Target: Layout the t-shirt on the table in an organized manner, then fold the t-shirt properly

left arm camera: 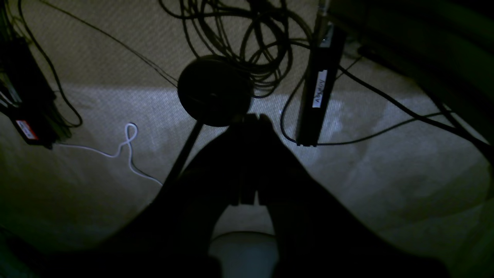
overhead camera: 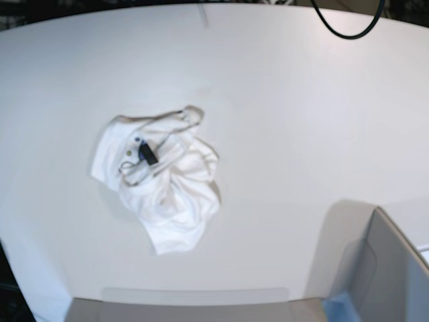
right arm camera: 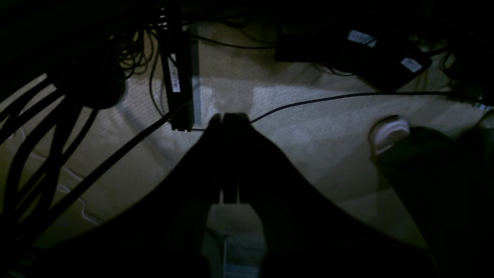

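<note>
Shirt (overhead camera: 161, 188) lies bunched on the counter's (overhead camera: 288, 114) left half; both my fingers (left arm camera: 251, 117) (right arm camera: 227, 116) are pressed together, off over the floor. I should pinch the collar first.

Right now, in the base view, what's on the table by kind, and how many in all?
T-shirt, white, crumpled: 1
Black neck tag on it: 1
Grey box at the near corner: 1
Total: 3, on the white table
</note>
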### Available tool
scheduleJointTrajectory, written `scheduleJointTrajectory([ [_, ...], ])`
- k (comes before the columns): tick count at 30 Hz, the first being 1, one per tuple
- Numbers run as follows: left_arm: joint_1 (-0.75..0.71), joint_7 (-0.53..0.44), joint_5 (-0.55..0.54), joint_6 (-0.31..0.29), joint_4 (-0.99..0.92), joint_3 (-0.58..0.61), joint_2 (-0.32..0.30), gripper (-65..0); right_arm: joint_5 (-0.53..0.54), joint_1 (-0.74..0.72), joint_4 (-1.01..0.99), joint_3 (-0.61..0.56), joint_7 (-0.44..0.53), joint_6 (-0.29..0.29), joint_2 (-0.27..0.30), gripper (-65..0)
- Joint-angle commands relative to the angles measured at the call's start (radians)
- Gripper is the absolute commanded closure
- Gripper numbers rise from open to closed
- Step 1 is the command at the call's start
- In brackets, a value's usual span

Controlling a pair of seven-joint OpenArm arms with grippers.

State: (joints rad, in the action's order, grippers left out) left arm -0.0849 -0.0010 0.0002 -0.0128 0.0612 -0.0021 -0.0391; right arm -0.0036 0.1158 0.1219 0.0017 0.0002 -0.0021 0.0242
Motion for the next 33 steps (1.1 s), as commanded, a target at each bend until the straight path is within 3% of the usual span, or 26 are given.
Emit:
scheduleJointTrajectory([
  [1, -0.014, -0.007, 0.002, 0.003, 0.016, -0.002, -0.002, -0.1, 0.0, 0.0, 0.0, -0.001, 0.005, 0.003, -0.002, -0.1],
  [16, -0.069, -0.009, 0.002, 0.003, 0.042, -0.002, -0.017, -0.1, 0.0, 0.038, 0.0, -0.001, 0.005, 0.003, 0.001, -0.1],
  [24, -0.132, -0.15, 0.004, 0.003, 0.042, 0.003, -0.038, -0.1, 0.0, 0.13, 0.045, -0.001, 0.007, 0.003, 0.023, -0.1],
  [33, -0.186, -0.155, 0.004, 0.003, 0.064, 0.001, -0.06, -0.1, 0.0, 0.269, 0.204, -0.001, 0.007, 0.003, 0.066, -0.1],
])
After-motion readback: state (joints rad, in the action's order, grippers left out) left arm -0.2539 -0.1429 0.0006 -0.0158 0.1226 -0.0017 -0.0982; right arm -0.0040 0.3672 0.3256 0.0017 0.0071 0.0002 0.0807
